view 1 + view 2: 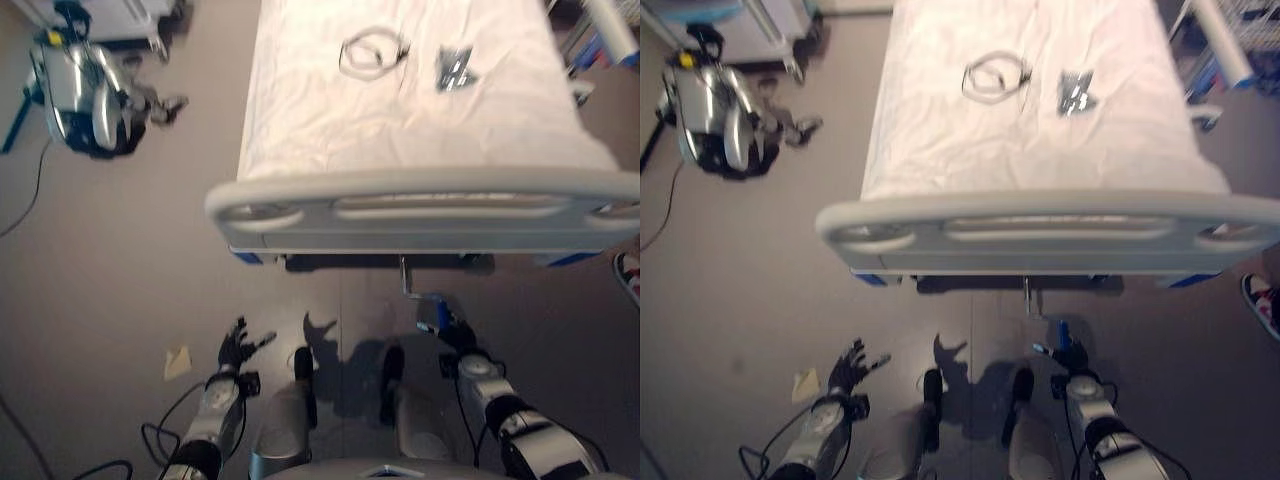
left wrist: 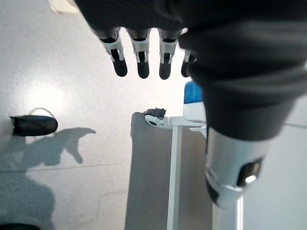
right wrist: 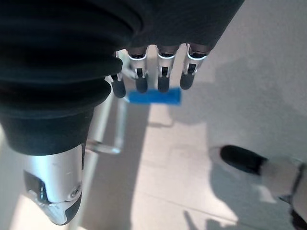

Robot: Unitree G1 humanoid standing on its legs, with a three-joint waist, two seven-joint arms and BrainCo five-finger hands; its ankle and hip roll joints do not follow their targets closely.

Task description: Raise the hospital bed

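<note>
While no label or print is resolving legibly anywhere, the hospital bed is standing straight ahead, white sheet running away from the grey footboard. A coiled cord and a small dark item are lying on the sheet, near each other. Beneath the footboard a crank handle with a blue grip is hanging over the grey floor. The right hand is reaching at that grip, fingers extended side by side; contact is possibly being made, unclear from here. The left hand is hovering low over the floor, fingers straight and slightly apart, holding nothing. Another silver machine is lying far left; a paper scrap is sitting near the left hand.
</note>
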